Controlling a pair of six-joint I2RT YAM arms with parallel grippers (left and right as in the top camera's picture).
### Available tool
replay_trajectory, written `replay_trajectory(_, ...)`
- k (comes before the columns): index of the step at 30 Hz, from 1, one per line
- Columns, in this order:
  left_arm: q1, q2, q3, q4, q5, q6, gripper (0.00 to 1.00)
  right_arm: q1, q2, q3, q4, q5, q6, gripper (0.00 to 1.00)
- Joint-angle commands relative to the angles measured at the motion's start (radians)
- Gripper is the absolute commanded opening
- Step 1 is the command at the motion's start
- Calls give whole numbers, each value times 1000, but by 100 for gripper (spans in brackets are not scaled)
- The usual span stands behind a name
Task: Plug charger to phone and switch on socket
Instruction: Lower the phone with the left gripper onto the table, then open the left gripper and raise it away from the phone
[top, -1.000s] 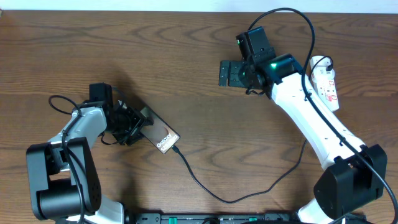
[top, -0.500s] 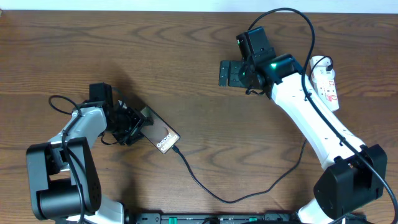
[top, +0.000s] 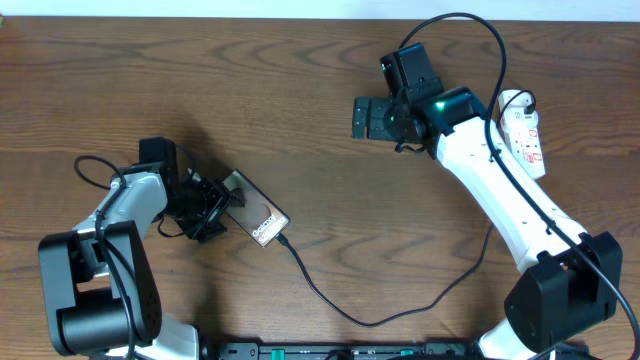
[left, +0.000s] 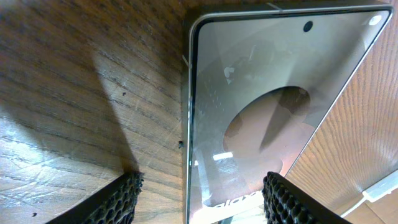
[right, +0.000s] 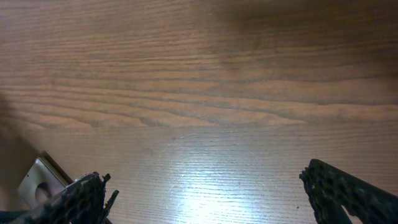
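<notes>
The phone (top: 256, 214) lies flat on the table at the left, lettering end toward the lower right. It fills the left wrist view (left: 267, 112) with its dark oval. My left gripper (top: 208, 205) is open at the phone's upper-left end, and the phone lies untouched with one finger over its face and the other beside its long edge. The thin black charger cable (top: 330, 305) loops across the front of the table, and its plug tip (top: 286, 241) sits against the phone's lower-right end. The white socket strip (top: 525, 135) lies at the far right. My right gripper (top: 366, 118) is open and empty over bare wood (right: 205, 199).
My right arm (top: 500, 200) runs diagonally across the right side, next to the socket strip. Thick black robot cables (top: 90, 165) arch over it at the back (top: 470, 20) and curl by my left arm. A dark rail (top: 320, 352) lines the front edge.
My left gripper has moved slightly toward the front of the table. The phone, the cable and my right arm have not moved.
</notes>
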Motion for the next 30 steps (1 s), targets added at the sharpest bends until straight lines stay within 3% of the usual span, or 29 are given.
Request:
replay_trajectory(1,9,58,-57,-23,-230,23,66,5,-5,3,-2,14,-12,99)
replay_trajectory(10,8,-137,3,-68,-288,87,69,5,-5,3,-1,15,-12,99)
replay_trajectory(17,-18,-298,256,-274,-393,293,72,5,-5,3,14,14,-11,99)
replay_trajectory(23,-130,-314,499,-404,-441,389,72,5,-5,3,23,15,-11,99)
replay_trajectory(30,-332,-331,539,-352,-499,509,77,5,-5,3,30,15,-11,99)
